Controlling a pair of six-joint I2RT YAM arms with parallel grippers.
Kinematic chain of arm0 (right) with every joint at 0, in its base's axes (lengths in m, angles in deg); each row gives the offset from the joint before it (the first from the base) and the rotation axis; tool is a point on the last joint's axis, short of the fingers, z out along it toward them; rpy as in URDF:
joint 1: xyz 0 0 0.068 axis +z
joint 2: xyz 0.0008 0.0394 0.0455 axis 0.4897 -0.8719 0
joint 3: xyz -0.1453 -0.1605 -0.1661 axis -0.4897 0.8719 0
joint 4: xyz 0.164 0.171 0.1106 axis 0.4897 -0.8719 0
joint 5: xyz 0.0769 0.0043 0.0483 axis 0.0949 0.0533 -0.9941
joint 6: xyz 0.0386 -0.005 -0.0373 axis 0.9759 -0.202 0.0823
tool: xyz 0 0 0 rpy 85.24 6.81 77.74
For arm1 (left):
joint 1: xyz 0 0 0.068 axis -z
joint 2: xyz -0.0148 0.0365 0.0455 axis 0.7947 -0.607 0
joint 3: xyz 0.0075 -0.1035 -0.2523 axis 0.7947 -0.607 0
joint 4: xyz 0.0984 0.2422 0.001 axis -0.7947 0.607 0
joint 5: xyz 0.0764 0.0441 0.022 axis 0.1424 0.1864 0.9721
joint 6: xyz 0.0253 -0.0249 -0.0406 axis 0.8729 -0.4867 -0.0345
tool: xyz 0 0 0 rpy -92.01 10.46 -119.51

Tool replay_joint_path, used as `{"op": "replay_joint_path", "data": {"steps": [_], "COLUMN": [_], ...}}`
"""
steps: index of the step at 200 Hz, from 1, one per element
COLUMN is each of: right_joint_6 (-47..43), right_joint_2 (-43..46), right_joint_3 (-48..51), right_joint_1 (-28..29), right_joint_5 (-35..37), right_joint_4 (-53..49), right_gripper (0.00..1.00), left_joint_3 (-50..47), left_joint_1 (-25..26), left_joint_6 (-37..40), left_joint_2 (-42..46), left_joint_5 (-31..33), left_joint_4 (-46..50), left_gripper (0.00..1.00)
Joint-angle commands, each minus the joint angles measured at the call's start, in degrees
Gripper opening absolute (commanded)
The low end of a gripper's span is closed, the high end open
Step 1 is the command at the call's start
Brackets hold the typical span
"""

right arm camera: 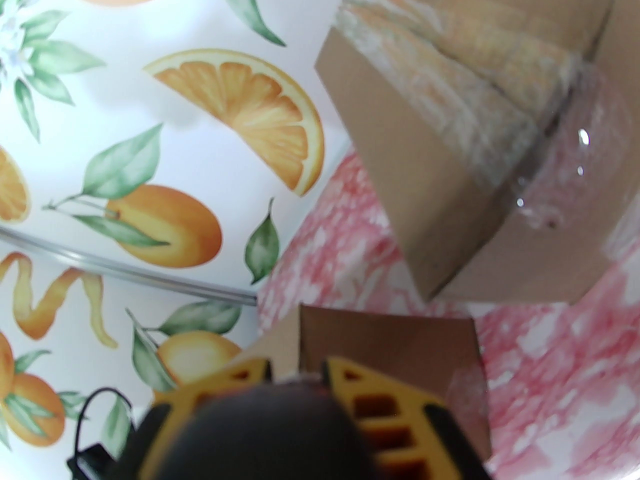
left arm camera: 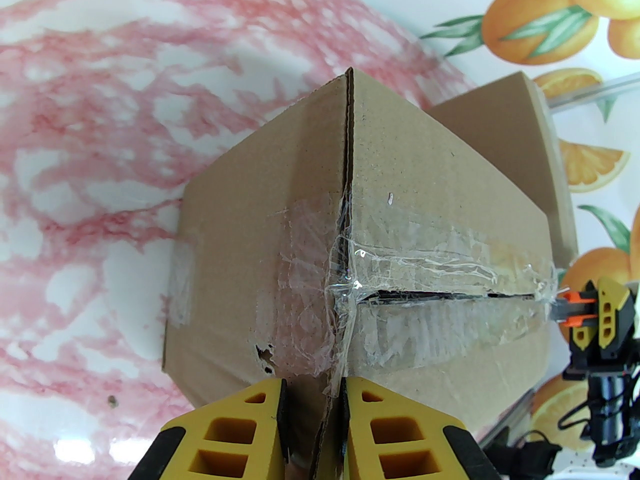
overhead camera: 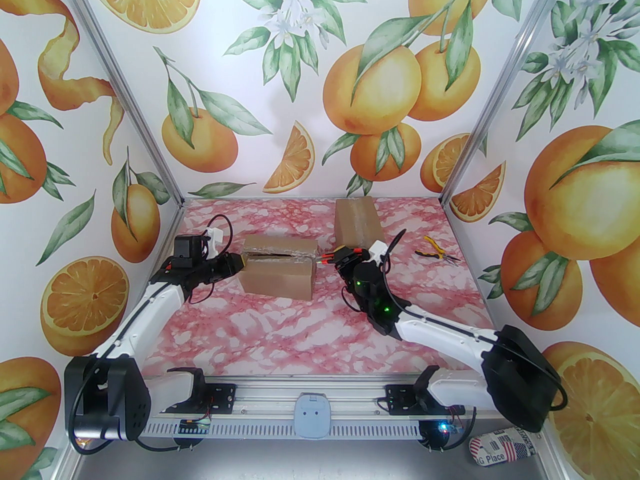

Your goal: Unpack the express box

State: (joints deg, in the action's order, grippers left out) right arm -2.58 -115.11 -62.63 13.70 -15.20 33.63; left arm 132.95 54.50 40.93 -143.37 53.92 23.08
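We see left gripper [left arm camera: 313, 393] pinching corner of brown corrugated cardboard box [left arm camera: 440, 193], crinkled clear tape [left arm camera: 425, 263] slit; right gripper [left arm camera: 592, 313] clamps slim orange-grey tool [left arm camera: 562, 310].

Centre: a taped cardboard box [left arm camera: 410, 188] on a pink marbled table [left arm camera: 100, 143], one corner toward the camera. Clear tape [left arm camera: 440, 268] covers the top seam, which gapes in a dark slit [left arm camera: 430, 295]. At 6 o'clock, the left gripper [left arm camera: 312, 388] pinches the box's near edge. At 3 o'clock, the right gripper [left arm camera: 582, 312] holds an orange-and-grey cutter [left arm camera: 565, 310] at the seam's far end. At 1 o'clock, a second box [left arm camera: 505, 128] stands behind.
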Motion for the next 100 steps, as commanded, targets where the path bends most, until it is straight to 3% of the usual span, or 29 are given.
{"op": "replay_joint_path", "data": {"steps": [1, 100], "right_joint_6": [4.5, 6.2], "right_joint_2": [-3.3, -11.2], "right_joint_3": [-0.8, -0.2], "right_joint_1": [3.9, 4.6], "right_joint_5": [-5.4, -6.0], "right_joint_4": [-1.2, 15.0], "right_gripper": [0.00, 0.00], "left_joint_3": [-5.1, -2.0], "left_joint_1": [2.9, 5.3], "left_joint_6": [-2.9, -3.2], "left_joint_2": [-3.3, -5.6], "left_joint_5": [1.1, 1.1], "left_joint_4": [14.6, 12.7], "left_gripper": [0.21, 0.21]}}
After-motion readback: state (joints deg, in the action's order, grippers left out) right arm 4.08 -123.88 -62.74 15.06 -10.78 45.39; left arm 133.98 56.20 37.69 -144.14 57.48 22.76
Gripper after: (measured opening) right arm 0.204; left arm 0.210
